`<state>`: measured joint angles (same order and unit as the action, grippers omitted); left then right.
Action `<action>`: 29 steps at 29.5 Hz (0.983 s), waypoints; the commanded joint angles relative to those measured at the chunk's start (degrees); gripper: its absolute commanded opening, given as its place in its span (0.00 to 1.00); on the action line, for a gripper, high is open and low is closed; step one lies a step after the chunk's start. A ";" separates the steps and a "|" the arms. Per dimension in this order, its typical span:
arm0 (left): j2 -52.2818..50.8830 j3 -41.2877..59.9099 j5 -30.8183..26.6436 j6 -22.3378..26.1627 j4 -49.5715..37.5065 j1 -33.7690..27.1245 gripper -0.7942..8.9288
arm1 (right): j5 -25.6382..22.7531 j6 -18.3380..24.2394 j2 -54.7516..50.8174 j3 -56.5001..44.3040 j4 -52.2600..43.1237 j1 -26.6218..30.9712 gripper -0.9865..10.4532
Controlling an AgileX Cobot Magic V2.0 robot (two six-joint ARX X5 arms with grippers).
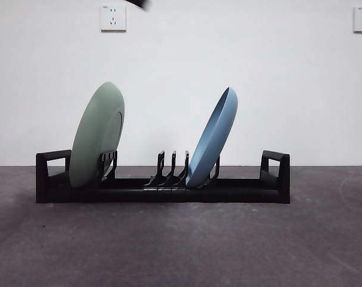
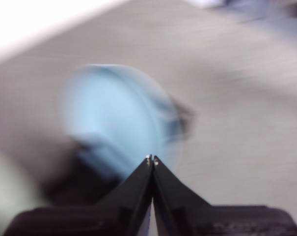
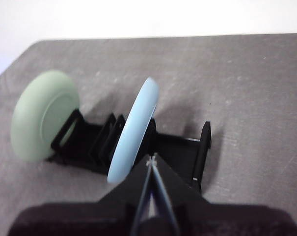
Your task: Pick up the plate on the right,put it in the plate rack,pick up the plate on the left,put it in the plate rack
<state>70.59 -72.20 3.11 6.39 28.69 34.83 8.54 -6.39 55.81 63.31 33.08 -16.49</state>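
Note:
The long black plate rack [image 1: 270, 190] lies across the grey table. A green plate [image 1: 96, 136] leans in its left slots and a blue plate [image 1: 215, 136] leans in its right slots. Neither gripper touches them. My left gripper [image 2: 152, 159] is shut and empty, held above the table with the blurred blue plate [image 2: 116, 118] beyond its tips. My right gripper [image 3: 152, 159] is shut and empty too, raised on the near side of the rack [image 3: 185, 147], with the blue plate [image 3: 136, 128] and green plate [image 3: 42, 115] standing in it. In the front view only a black tip [image 1: 139, 3] shows at the top edge.
A white wall with two sockets [image 1: 113, 17] stands behind the table. Bare grey tabletop [image 1: 181, 245] lies in front of the rack.

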 commanded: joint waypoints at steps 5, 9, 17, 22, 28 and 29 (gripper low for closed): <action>-11.34 1.84 -6.12 5.27 1.42 -3.65 0.07 | 0.13 2.67 -0.09 -0.61 -1.11 -0.13 0.08; -18.18 9.16 -6.08 5.25 -0.57 -6.73 0.07 | 0.07 2.27 -2.47 -4.98 -5.68 -0.31 0.08; -37.09 33.66 -6.27 -0.09 -7.80 -9.53 0.07 | -7.52 -1.25 -13.94 -23.06 -17.64 -4.92 0.08; -44.92 41.29 -7.93 -3.63 -7.10 -9.53 0.07 | -10.32 -3.74 -22.05 -33.99 -21.22 -8.74 0.08; -49.03 45.03 -7.63 -8.72 -8.55 -9.53 0.07 | -16.83 -4.72 -26.73 -38.16 -19.37 -11.06 0.08; -49.00 45.03 -7.61 -9.99 -8.92 -9.53 0.07 | -17.86 -4.74 -26.69 -38.16 -19.37 -11.04 0.09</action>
<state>21.80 -27.42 -4.54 -0.62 20.84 25.43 -8.56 -10.24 29.21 25.45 14.15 -27.51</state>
